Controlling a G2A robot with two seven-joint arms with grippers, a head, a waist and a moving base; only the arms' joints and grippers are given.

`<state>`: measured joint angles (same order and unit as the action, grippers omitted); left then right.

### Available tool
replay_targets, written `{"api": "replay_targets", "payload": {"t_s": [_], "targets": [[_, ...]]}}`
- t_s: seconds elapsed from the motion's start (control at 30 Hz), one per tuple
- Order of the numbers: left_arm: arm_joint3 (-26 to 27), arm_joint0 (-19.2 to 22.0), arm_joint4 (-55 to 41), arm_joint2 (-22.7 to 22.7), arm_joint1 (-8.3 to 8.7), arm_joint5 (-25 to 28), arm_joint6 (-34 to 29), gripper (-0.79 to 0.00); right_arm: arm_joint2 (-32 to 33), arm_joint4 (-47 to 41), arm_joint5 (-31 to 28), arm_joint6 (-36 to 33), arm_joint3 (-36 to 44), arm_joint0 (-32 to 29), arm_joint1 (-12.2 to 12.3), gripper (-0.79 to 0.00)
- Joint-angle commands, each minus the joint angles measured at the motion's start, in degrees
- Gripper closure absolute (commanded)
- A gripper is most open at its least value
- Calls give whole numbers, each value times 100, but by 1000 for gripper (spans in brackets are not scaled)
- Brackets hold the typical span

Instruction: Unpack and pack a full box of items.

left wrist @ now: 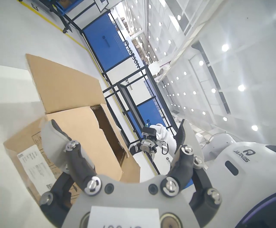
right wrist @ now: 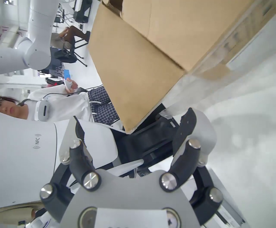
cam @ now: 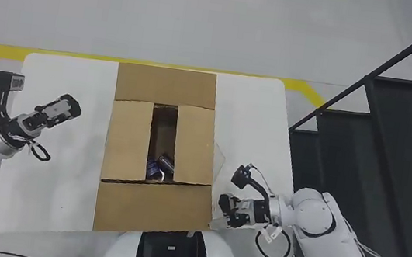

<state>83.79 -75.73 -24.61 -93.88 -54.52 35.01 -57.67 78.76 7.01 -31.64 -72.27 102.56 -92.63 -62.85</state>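
A brown cardboard box (cam: 127, 142) stands mid-worktop on the white table (cam: 50, 186), running from the far edge to the near one. Its far and near flaps are folded outward, while the two side flaps lean in and leave a narrow slot where dark and blue packed items (cam: 162, 166) show. A white printed label (left wrist: 36, 166) is stuck on one side wall.

The left gripper (cam: 73, 107) hangs over the left part of the worktop, apart from the box, fingers spread and holding nothing. The right gripper (cam: 231, 190) sits by the near right corner, just beside the near flap's corner, also spread wide and empty.

Around the table lies a pale grey floor with a yellow painted line (cam: 44, 52) along the far edge, a black metal staircase (cam: 378, 128) to the right, and blue wall panels (left wrist: 105, 43) in black frames under rows of ceiling lights
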Motion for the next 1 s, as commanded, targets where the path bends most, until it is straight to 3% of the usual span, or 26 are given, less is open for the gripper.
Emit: {"api": "replay_targets", "payload": {"t_s": [0.0, 0.2, 0.43, 0.63, 0.77, 0.87, 0.97], "targets": [[-127, 99, 112, 50, -5, 21, 83, -785, -295, -149, -92, 54, -107, 49, -6, -785], [-561, 663, 552, 411, -49, 58, 364, -785, -1011, -559, -340, 302, -325, 405, 14, -785], [-1178, 1346, 891, 987, -169, 137, 919, -785, -1101, -1306, -954, 916, -661, 682, 100, -785], [-1178, 1346, 891, 987, -169, 137, 919, -785, -1035, -1341, -1279, 1360, -887, 985, 129, -785], [-1178, 1346, 891, 987, -169, 137, 919, -785, -1072, -937, -1162, 1748, -920, 1227, 106, -785], [-1126, 1274, 1392, 947, -137, -264, 1049, -785, -1154, -513, -997, 1980, -874, 1398, 85, -785], [-1175, 1338, 1525, 952, -141, -326, 1251, -785, -1253, -74, -774, 2174, -790, 1519, 66, -785]]}}
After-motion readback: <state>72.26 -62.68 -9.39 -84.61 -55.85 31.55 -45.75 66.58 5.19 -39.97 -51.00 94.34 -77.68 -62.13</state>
